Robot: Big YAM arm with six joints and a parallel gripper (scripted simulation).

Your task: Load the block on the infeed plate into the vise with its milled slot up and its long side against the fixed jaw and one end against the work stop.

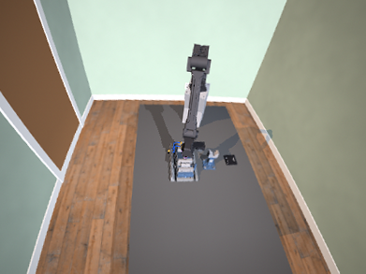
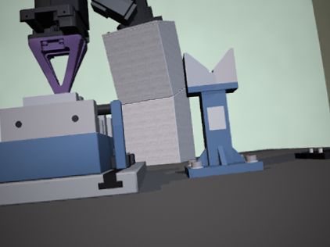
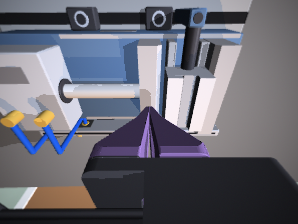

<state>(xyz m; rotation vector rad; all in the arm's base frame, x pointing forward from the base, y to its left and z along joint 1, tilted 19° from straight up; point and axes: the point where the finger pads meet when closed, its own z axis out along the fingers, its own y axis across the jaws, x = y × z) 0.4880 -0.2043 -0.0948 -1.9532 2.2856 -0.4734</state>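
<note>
Clenched on nothing, the fingers [image 1: 186, 156] [image 2: 62, 91] point down over the vise [image 1: 185, 175] [image 2: 46, 156] [image 3: 112, 62], toward the far end of the counter [image 1: 200, 232] [image 2: 168, 223] [image 3: 270, 100] from above. To seat well, nudge low and squarely, first toward the fixed jaw [image 2: 48, 121] [image 3: 227, 75], then the stop [image 2: 103, 109] [image 3: 189, 50]. Pale and squared, the block [image 3: 172, 100] lies between the jaws, slot [image 3: 188, 102] up, one end by the stop; I can't tell if it touches.
</note>
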